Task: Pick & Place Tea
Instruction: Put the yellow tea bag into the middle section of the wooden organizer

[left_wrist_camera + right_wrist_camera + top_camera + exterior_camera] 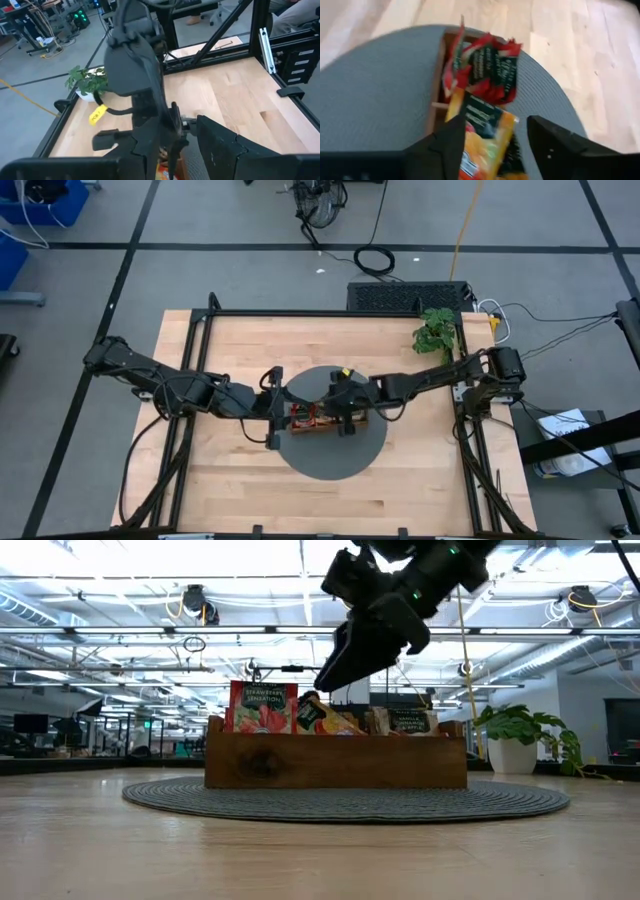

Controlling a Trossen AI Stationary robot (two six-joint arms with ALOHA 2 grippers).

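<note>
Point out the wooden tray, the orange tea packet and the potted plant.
wooden tray [335,762]: low view, on its front wall.
orange tea packet [482,132]: right wrist view, on its printed face between the fingers.
potted plant [436,332]: high view, on its leaves.

One brown wooden tray [335,762] sits at frame centre on one round grey woven mat [345,802]. Two dark robot arms meet over it, one green potted plant [435,332] stands upper right, and the packets are too crowded to count.

Red tea packets [482,67] and orange-yellow ones [482,132] stand upright, some leaning, in the wooden tray [335,762].
</note>
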